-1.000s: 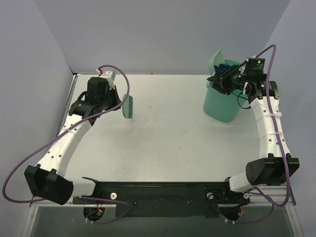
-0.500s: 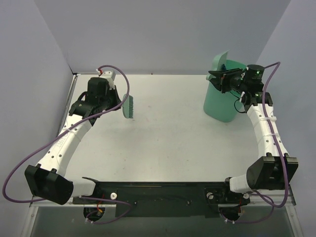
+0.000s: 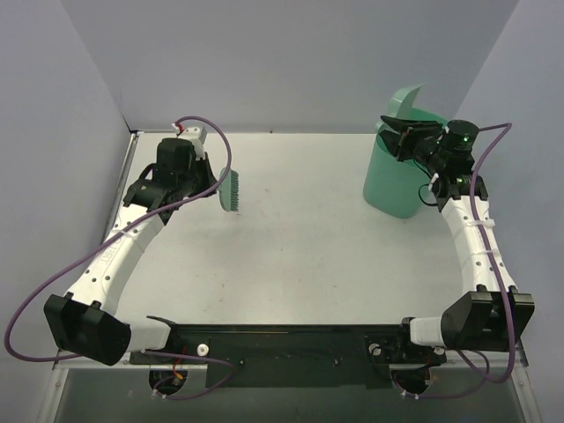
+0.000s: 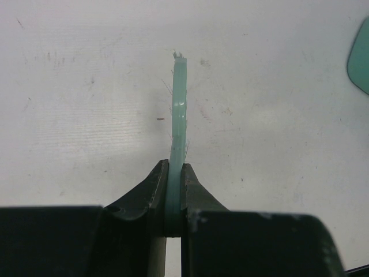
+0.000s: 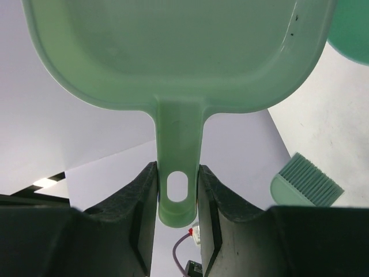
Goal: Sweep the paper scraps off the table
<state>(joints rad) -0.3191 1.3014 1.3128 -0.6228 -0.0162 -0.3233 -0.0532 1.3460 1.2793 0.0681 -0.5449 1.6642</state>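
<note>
No paper scraps show on the white table [image 3: 300, 256] or in any view. My left gripper [image 3: 210, 183] is shut on the handle of a green hand brush [image 3: 231, 191] and holds it over the far left of the table. In the left wrist view the brush [image 4: 179, 121] is edge-on between the fingers of that gripper [image 4: 174, 168]. My right gripper [image 3: 403, 141] is shut on the handle of a green dustpan [image 3: 409, 100], tipped up over a green bin [image 3: 392, 181]. The right wrist view shows the pan [image 5: 173, 46], empty inside, held by the right gripper [image 5: 177, 168].
The bin stands at the far right of the table, and its rim shows in the right wrist view [image 5: 354, 29] and the left wrist view [image 4: 361, 55]. Grey walls close the back and both sides. The arm bases sit at the near edge.
My right gripper has tipped the dustpan higher and risen a little over the bin. The dark blue scraps seen in the pan earlier no longer show. The left arm has not moved.
</note>
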